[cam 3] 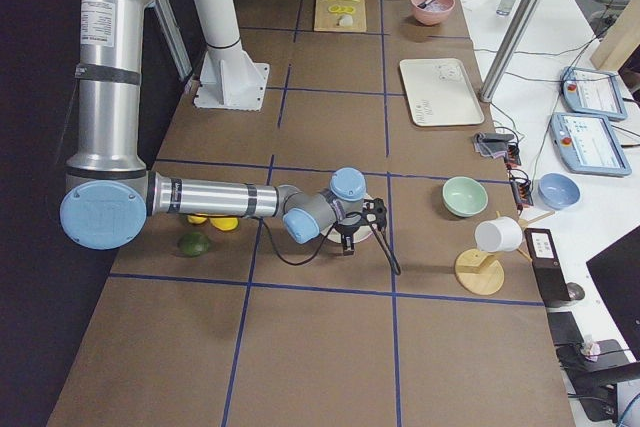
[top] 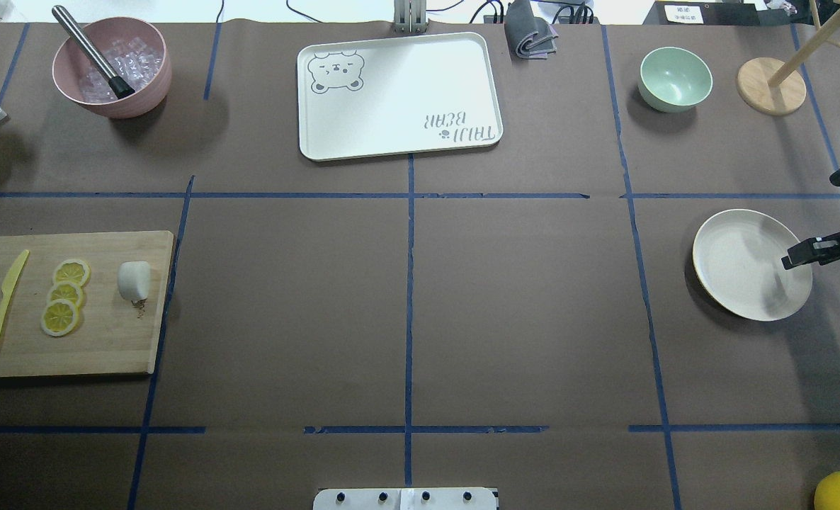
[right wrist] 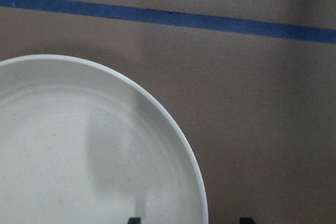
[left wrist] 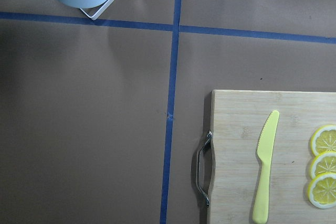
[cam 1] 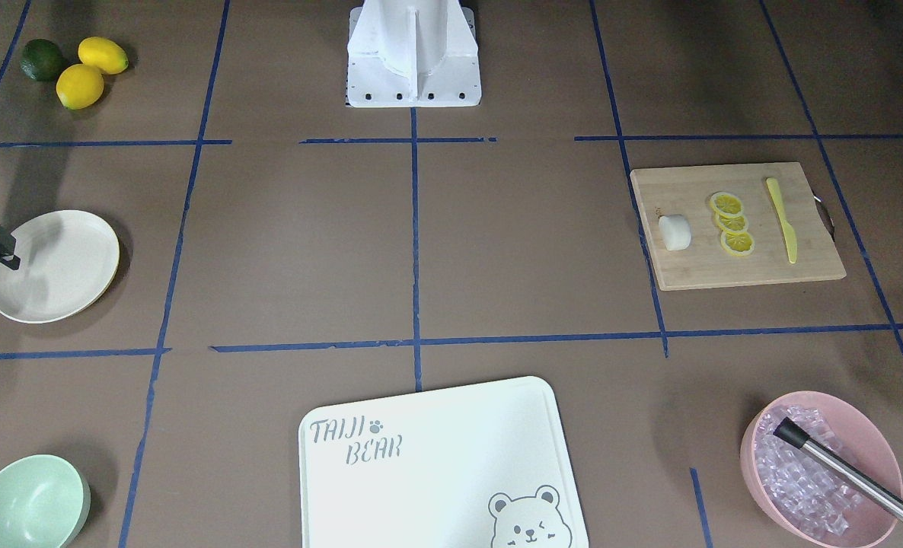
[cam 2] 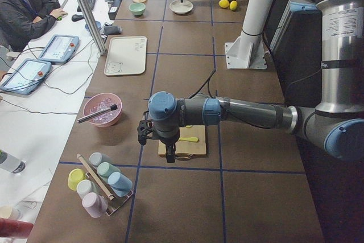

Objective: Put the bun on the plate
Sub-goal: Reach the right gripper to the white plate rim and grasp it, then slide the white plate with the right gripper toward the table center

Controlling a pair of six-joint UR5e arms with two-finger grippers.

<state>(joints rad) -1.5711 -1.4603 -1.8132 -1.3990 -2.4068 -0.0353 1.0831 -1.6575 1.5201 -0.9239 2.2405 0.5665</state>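
Small white stubby bun (top: 135, 280) lies on the wooden cutting board (top: 108, 340), mid-left of the overhead view. Round cream plate (top: 739, 269) sits far right. Right gripper (right wrist: 189, 220) is above the plate's edge, fingers apart, empty. Left gripper (cam 2: 162, 146): can't tell its opening.

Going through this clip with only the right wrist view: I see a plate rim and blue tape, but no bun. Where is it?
Observer: The bun lies on a wooden cutting board on the robot's left side of the table, right next to three lemon slices.
Operator: Is the left arm anywhere near it?
Observer: The left tool hovers by that board's handle end. Its own camera shows the yellow knife and the slices, but not the bun. I cannot tell whether it is open.
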